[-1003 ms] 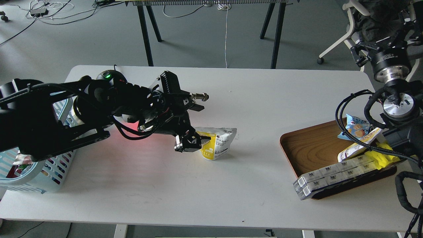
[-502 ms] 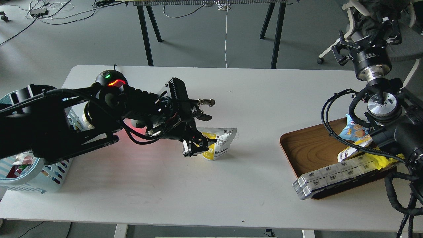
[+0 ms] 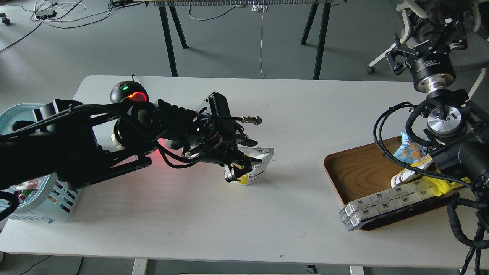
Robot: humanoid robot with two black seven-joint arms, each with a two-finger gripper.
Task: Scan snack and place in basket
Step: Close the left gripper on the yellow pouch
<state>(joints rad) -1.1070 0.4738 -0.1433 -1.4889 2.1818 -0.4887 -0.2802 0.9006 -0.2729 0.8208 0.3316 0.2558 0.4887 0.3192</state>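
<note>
The snack point(image 3: 256, 165) stands upright mid-counter point(image 3: 267, 214), the basket point(image 3: 23, 191) far left behind the arm, the wooden tray point(image 3: 359, 168) of packets far right. Left gripper point(image 3: 240, 168) overlaps the pouch's left side; jaws' spread unreadable. Right gripper point(image 3: 428, 42) hangs high, jaws unclear.

Lab: loose floor cables point(image 3: 57, 11), trestle legs point(image 3: 170, 38), office chair point(image 3: 401, 42).
</note>
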